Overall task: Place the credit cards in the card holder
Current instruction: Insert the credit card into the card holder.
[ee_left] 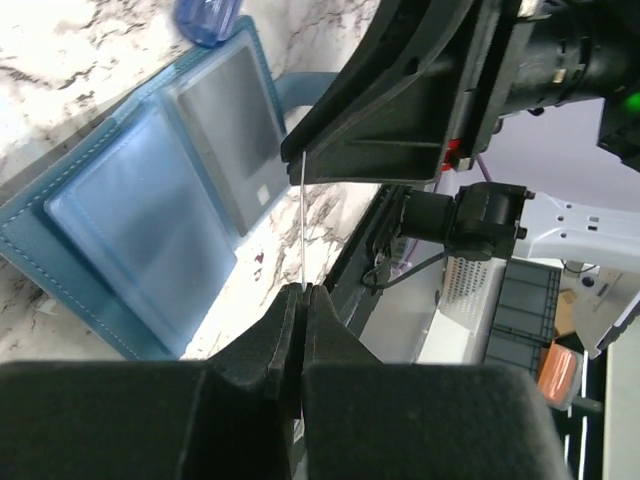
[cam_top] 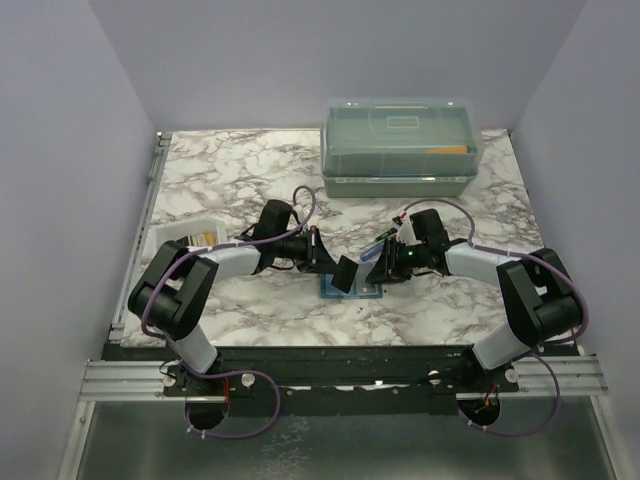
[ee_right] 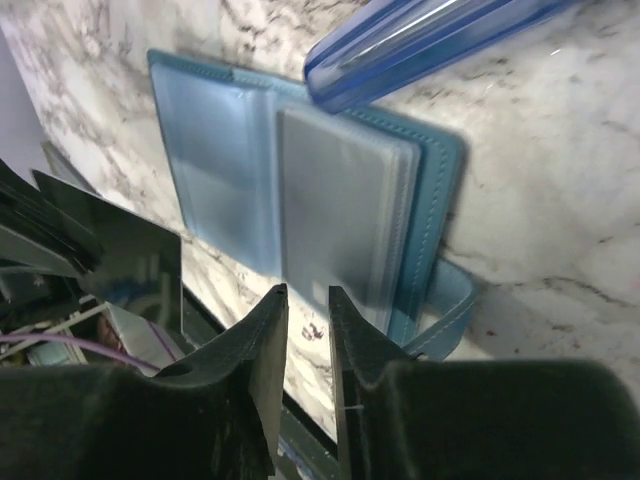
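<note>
DEALING A CARD: The left end effector [ee_left: 302, 292] grips a card [ee_left: 302, 230] by one edge and holds it on edge close over the holder [ee_left: 150, 230]. The holder lies open and flat near the middle of the tabletop's [cam_top: 250, 170] near edge, its clear sleeves facing up, ready to take the card. Opposite, the right end effector [ee_right: 305, 325] hovers with its jaws narrow and nothing between them, the card just to one side of its fingers. It looks placed to steady or guide the card, though whether they touch cannot be told. A tray [cam_top: 190, 235], apparently the supply, sits at the left edge and a box [cam_top: 400, 150] at the far edge. No card appears sleeved yet.
</note>
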Controlling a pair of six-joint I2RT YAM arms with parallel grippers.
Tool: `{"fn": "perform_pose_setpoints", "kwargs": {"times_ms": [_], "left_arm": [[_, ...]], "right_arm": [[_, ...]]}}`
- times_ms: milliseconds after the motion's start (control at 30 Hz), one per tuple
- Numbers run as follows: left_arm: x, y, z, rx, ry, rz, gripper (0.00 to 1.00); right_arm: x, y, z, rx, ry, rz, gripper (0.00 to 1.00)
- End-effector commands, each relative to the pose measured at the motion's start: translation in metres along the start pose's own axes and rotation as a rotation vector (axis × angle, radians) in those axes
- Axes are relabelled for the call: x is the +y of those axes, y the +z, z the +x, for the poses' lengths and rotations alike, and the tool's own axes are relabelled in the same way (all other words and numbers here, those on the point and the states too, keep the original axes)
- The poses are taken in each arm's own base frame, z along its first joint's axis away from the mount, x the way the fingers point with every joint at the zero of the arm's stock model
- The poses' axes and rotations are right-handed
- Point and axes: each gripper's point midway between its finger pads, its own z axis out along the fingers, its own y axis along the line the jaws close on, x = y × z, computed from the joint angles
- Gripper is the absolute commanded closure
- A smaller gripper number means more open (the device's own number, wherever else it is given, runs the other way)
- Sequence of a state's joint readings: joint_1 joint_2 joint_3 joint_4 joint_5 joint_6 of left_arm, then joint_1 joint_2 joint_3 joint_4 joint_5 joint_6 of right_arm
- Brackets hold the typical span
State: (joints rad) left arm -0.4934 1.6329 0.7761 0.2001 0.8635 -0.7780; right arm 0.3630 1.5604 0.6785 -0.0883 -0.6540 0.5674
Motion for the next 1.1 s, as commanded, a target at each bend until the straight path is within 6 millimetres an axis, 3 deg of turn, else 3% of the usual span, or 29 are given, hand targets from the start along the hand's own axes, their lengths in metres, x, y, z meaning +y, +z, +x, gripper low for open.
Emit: {"fn": "perform_pose_setpoints", "kwargs": {"times_ms": [0,267,500,800,1067], "left_arm": [[0.013,0.011,0.003,0.000,-0.049,0.009,1.00],[0.038,0.017,0.013,0.007,-0.151,-0.050,1.00],[0.053,0.020,0.011,-0.011,-0.185,-0.094,1.00],[0.064,0.025,0.014,-0.001,-0.194,-0.102,1.00],[0.069,0.032,0.002,-0.050,-0.219,-0.097,1.00]], "right_arm": [[-0.016,0.007,-0.021,-0.073,-0.038,0.086,0.76],[-0.034,0.011,-0.018,-0.087,-0.026,0.147,0.79],[-0.036,0.011,-0.013,-0.088,-0.024,0.142,0.79],[-0.039,0.012,-0.007,-0.075,-0.017,0.143,0.79],[-0.040,0.011,-0.006,-0.079,-0.007,0.148,0.79]]}}
